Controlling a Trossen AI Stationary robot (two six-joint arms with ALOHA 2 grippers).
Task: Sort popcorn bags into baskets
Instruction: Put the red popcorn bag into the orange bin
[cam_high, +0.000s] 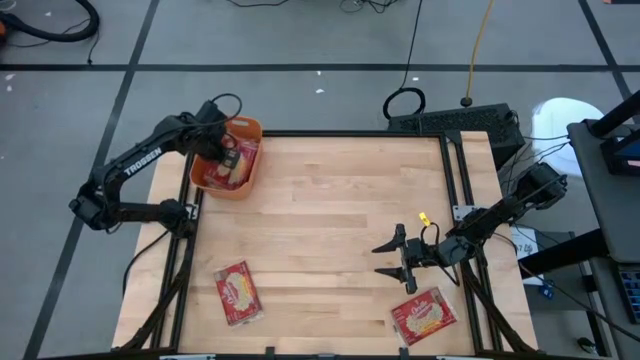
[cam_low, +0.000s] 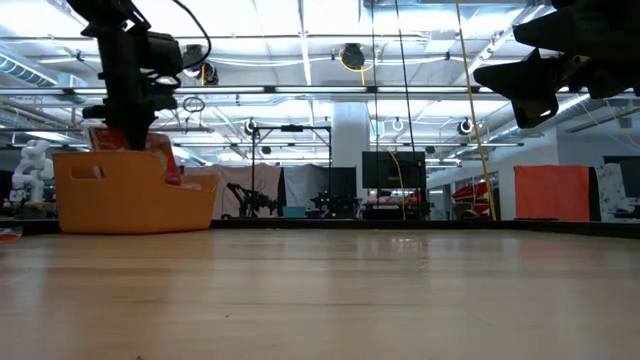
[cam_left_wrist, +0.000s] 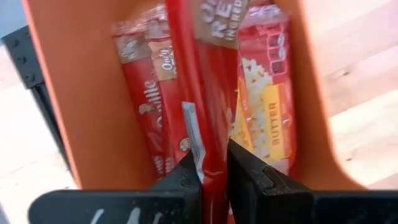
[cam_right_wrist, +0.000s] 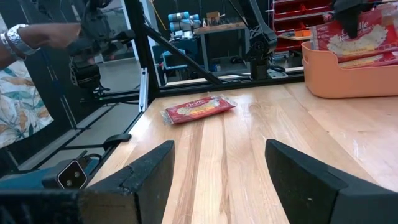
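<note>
Over the rounded orange plastic basket (cam_high: 228, 158) at the table's far left corner, the left gripper (cam_left_wrist: 214, 171) pinches a red flat popcorn bag (cam_left_wrist: 208, 81) on edge, long axis pointing down among the packets stacked inside. A second red bag (cam_high: 238, 293) lies flat near the front left. The right gripper (cam_high: 394, 259), fingers spread and empty, hovers just beside a third red bag (cam_high: 424, 314), the nearer arm for it.
</note>
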